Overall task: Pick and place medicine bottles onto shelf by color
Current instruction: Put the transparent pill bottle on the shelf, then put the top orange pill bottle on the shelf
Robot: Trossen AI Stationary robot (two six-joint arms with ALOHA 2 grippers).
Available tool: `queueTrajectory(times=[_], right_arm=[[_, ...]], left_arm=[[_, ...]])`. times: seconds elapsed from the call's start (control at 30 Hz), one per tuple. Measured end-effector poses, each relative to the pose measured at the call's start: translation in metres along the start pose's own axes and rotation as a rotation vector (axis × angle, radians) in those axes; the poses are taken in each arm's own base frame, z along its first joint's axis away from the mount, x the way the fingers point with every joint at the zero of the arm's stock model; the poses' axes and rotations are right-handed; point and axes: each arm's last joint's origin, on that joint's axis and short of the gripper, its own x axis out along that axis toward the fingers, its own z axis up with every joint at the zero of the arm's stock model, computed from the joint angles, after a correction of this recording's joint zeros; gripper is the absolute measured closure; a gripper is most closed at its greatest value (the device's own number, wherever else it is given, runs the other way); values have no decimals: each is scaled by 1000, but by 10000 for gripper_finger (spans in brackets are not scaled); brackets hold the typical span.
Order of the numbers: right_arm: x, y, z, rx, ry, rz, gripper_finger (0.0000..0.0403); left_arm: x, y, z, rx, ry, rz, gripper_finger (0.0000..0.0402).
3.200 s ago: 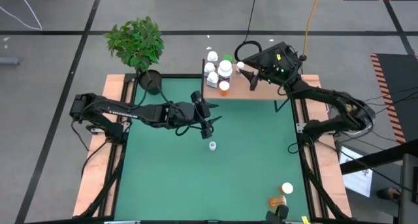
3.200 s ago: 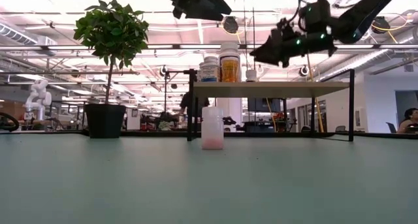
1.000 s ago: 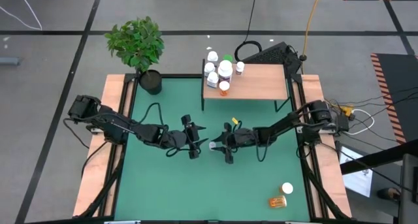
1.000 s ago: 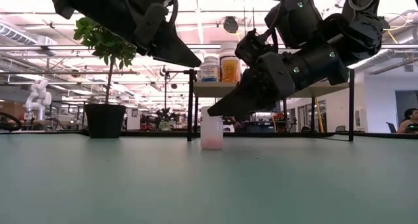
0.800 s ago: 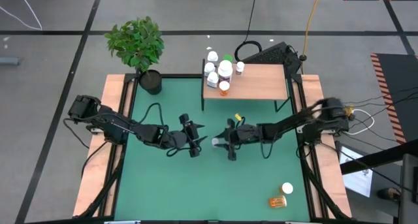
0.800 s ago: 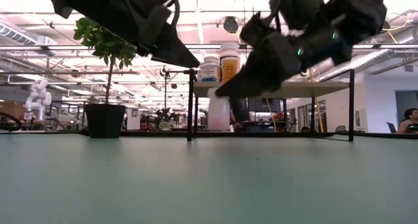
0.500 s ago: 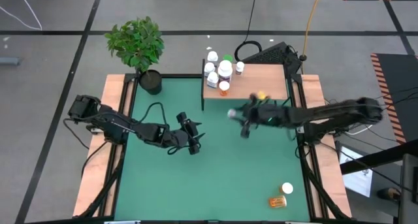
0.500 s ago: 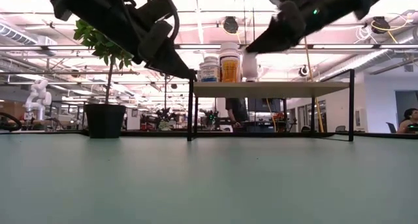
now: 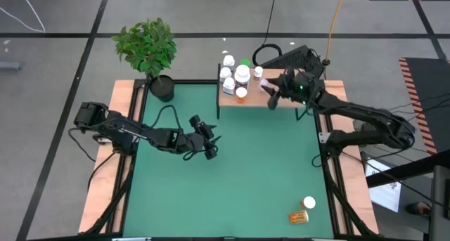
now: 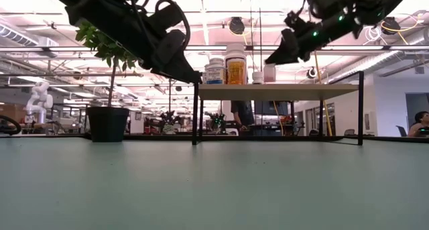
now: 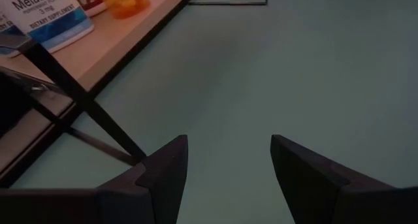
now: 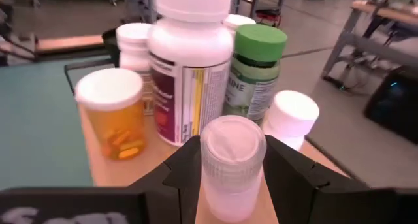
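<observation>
Green mat across the table, potted plant at the upper left of the high view, light-wood shelf at top centre. Right gripper over the shelf, closed on a white pill bottle, upright with cap up, long axis vertical, just beside the cluster: big white bottle, green-capped bottle, amber bottle, small white-capped bottle. Left gripper well above the mat at centre-left, fingers parted around nothing. Lower right of the high view: amber bottle lying on its side, white-capped bottle standing beside it.
</observation>
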Motion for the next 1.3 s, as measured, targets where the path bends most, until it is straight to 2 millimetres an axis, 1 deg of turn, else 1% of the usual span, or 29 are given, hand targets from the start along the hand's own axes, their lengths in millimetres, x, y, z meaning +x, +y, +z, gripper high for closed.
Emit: queueTrajectory(times=[0.1,0.3,0.53,0.67,0.8,0.93,1.03,1.13,1.3], right_arm=[[11,-11,-6,63,-4,29,266],[27,-21,-15,96,-5,43,260],[38,-33,-20,126,-45,1,257],[40,-38,-22,128,-44,-8,251],[39,-39,-23,134,-45,29,242],[37,-38,-20,132,-53,34,222],[33,-37,-16,141,-72,40,198],[28,-35,-10,172,-100,88,170],[10,-31,4,172,-156,121,128]], left_arm=[[2,3,1,-1,-7,8,181],[6,9,3,-5,-12,28,181],[9,15,3,-1,-6,42,181],[10,17,4,-7,-8,47,181],[11,17,6,-19,-24,47,181],[10,17,6,-28,-27,45,181],[11,17,6,-61,-28,43,181],[10,17,7,-89,-41,41,181],[10,16,8,-113,-44,38,181]])
